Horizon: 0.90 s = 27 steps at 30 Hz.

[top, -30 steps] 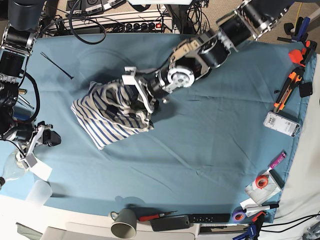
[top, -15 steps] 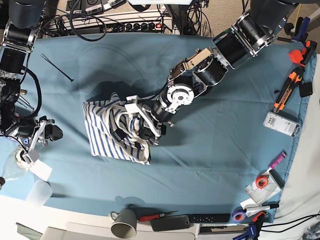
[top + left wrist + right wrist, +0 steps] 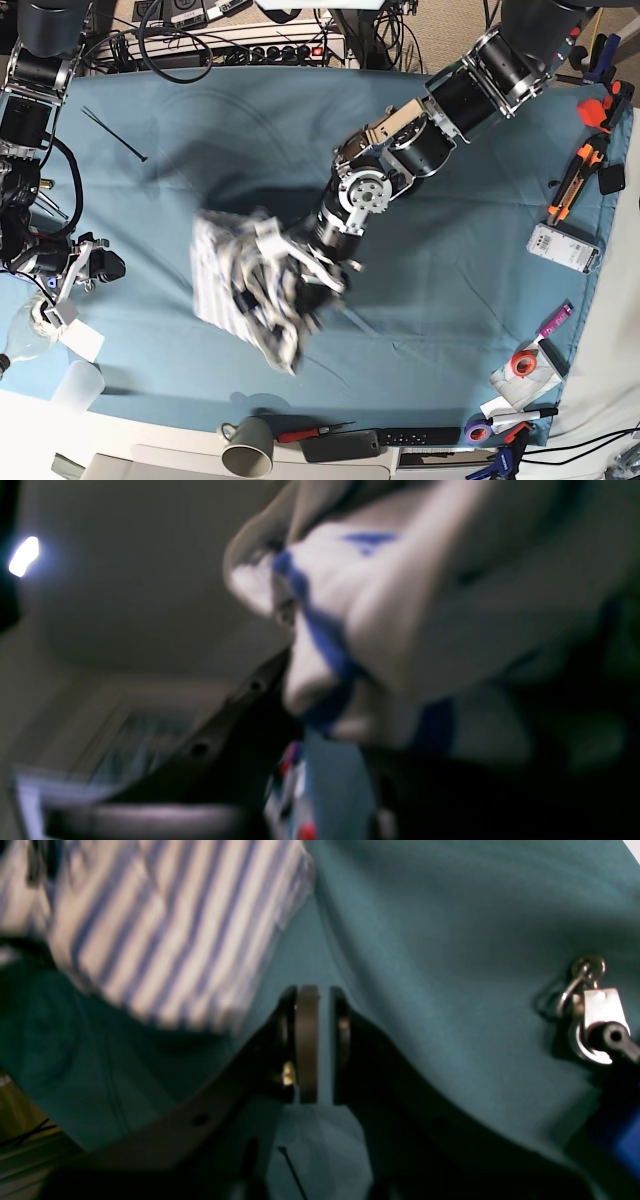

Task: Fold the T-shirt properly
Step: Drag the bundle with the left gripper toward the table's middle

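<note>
Roughly at the middle-left of the surface: T-shirt (image 3: 245,290), held up in a rumpled bunch above the teal cloth (image 3: 450,270), blue stripes blurred in the base view. Holding it up, reaching in from the far right corner: left arm, with left pincer (image 3: 290,285) buried among the folds and closed on a gather of the striped fabric. Seen from the left wrist: white cloth with blue bands (image 3: 400,605) crowded right up against the lens, very blurred, jaw edges hard to make out.

Well apart, at the left edge of the surface: right pincer (image 3: 320,1040), jaws drawn narrow with only a thin slit between them, holding nothing. Seen from the right wrist: one corner of the T-shirt (image 3: 165,935) up at the left, clear of the jaws; wrinkled teal cloth (image 3: 450,940) beneath; a small metal clip (image 3: 595,1010) off to the right.

Elsewhere in the base view: a black cable tie (image 3: 113,132) on the cloth at the far left, a grey mug (image 3: 248,445) standing upright at the near edge.
</note>
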### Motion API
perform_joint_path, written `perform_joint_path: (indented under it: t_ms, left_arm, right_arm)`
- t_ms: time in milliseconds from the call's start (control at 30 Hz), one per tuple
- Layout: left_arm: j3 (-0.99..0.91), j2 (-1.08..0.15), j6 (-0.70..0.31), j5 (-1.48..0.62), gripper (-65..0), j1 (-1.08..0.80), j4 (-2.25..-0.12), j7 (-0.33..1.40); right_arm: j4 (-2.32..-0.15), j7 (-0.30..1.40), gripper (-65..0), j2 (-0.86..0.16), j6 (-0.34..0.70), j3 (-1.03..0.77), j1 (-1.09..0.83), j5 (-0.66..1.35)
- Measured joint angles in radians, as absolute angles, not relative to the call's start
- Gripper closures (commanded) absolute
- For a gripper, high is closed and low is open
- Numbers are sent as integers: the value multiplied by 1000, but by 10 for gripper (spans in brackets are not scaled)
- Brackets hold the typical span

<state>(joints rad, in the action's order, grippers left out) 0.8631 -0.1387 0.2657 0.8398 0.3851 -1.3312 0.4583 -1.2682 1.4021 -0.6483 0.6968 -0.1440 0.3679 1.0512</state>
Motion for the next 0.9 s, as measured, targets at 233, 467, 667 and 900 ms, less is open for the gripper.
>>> perform_joint_path:
  t_ms: [233, 467, 667, 900]
  left_arm:
    - [859, -139, 369, 843, -153, 405, -1334, 598]
    - [860, -139, 429, 944, -153, 402, -1334, 744]
    - [860, -139, 494, 974, -136, 408, -1444, 936]
    - [848, -137, 501, 894, -30, 389, -1695, 1074]
  right_arm:
    - [-1268, 1402, -40, -648, 697, -144, 368, 1052]
    - [-1268, 1402, -40, -648, 697, -144, 368, 1050]
    - [-1269, 1398, -40, -648, 697, -144, 368, 1052]
    - [-1268, 1395, -40, -648, 697, -144, 368, 1053]
